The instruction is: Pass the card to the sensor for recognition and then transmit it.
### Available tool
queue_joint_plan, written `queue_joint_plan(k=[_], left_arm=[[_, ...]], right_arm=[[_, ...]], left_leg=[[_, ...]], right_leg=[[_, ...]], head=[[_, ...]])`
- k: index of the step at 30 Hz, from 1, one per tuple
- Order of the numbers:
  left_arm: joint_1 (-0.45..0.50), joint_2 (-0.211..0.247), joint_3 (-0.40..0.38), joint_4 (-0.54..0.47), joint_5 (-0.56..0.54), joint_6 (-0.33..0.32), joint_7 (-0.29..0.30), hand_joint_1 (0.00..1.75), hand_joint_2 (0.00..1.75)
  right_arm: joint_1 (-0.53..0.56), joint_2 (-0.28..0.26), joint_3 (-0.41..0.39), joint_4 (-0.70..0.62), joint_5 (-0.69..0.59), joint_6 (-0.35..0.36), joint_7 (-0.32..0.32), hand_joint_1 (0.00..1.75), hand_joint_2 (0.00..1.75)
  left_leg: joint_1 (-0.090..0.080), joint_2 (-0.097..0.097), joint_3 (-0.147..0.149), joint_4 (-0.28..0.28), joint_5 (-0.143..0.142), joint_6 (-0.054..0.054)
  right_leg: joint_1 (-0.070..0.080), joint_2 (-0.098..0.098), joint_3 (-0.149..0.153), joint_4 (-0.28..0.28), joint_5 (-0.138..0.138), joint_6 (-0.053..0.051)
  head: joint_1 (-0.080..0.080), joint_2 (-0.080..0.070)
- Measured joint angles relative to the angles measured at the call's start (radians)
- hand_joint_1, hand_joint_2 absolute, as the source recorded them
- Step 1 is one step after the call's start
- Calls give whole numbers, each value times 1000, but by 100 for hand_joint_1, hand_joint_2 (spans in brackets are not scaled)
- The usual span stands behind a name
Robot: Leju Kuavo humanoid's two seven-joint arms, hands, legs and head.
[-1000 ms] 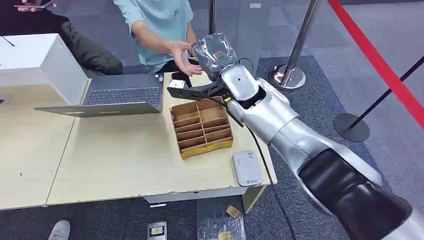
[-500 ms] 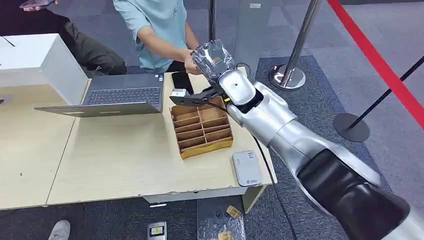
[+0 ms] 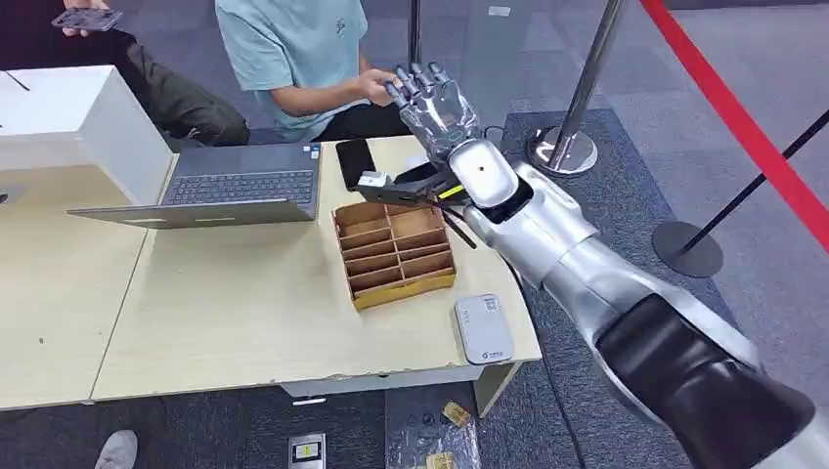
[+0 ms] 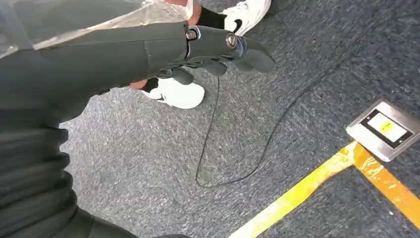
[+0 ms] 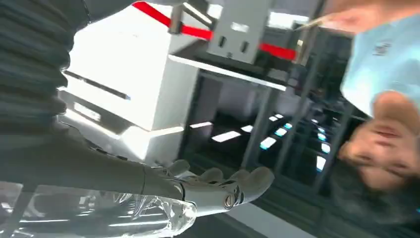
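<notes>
Left hand [image 4: 218, 49] hangs low over the grey carpet; its fingers are loosely bent and lie close together with nothing in them. Below it I log a thin black cable [image 4: 213, 148], a strip of yellow tape [image 4: 317, 183], a metal floor plate [image 4: 386, 129] and a white shoe [image 4: 176, 92]. In the head view the right arm enters at the lower right, dark cover nearest me, then the silver forearm rising on a diagonal over the right end of the table [image 3: 244, 313]. Under that arm, the white reader [image 3: 484, 328] lies flat at the table's near right corner, with nothing on it. Just beyond it is the wooden divider tray [image 3: 395, 252]; the wrist is above the tray's far edge. The right hand [image 3: 435, 103], wrapped in clear plastic, is raised past the far edge of the table, fingers straight, side by side and slightly fanned, pointing up and away. I see nothing held between them; the right wrist view agrees, with the fingers [image 5: 247, 179] stretched out and bare. A person's hand [image 3: 374, 88] is just beside the fingertips; I cannot tell whether they touch. Card: I cannot tell where it is. Farther left on the table sit a black phone [image 3: 354, 161] and an open laptop [image 3: 239, 186].
</notes>
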Motion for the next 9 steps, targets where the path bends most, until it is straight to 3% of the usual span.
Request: queue_joint_plan(k=[3,9], left_arm=[[3,0,1,0,5,7,0,0,175],[4,2,1,0,1,19,-5,0,175]], right_arm=[[26,-54,-23,-52,6,38,25,0,175],[125,-214,-112,-218,-2,49,119,0,175]], left_leg=[[0,0,0,1,0,0],[0,0,0,2,-1,1]], right_leg=[[0,0,0,0,0,0],[0,0,1,-1,0,1]], head=[[0,0],[0,0]])
